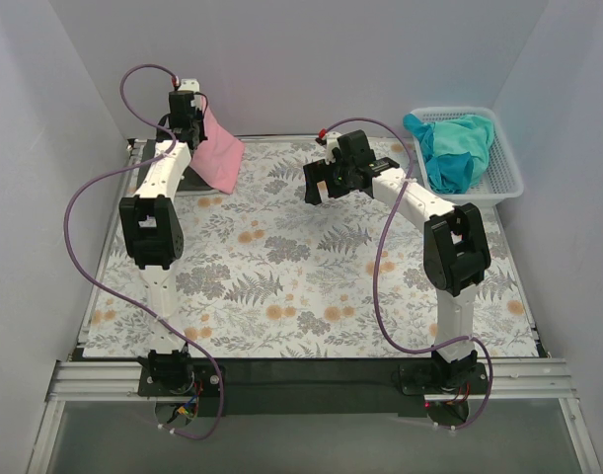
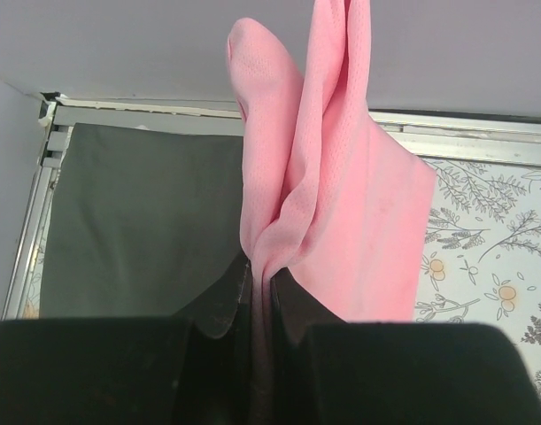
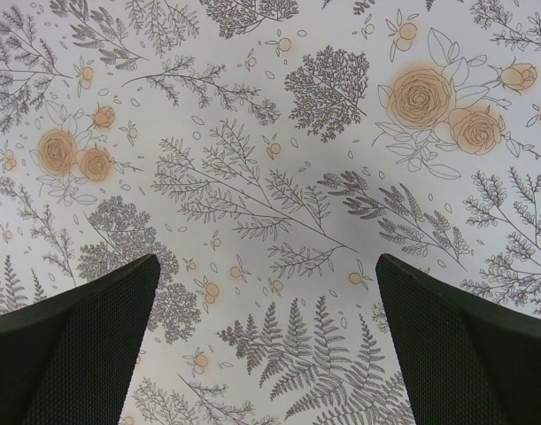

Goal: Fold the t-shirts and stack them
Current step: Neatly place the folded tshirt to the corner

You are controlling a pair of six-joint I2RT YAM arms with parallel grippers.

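My left gripper (image 1: pixel 188 126) is raised at the back left and shut on the light pink t-shirt (image 1: pixel 218 150), which hangs from it down to the tablecloth. In the left wrist view the jaws (image 2: pixel 263 274) pinch a bunched fold of pink cloth (image 2: pixel 341 204). The teal t-shirt (image 1: pixel 457 148) lies crumpled in the white mesh basket (image 1: pixel 506 168) at the back right. My right gripper (image 1: pixel 318 188) hovers open and empty above the middle of the table; its wrist view shows only the floral tablecloth (image 3: pixel 270 177) between the spread fingers (image 3: pixel 84 328). The charcoal shirt lies at the back left, partly under the pink one.
The floral tablecloth (image 1: pixel 301 267) covers the table between white walls. A dark strip (image 2: pixel 137 221) and a metal rail (image 2: pixel 483 133) run along the table's far edge under the pink shirt. Purple cables (image 1: pixel 380 267) loop off both arms.
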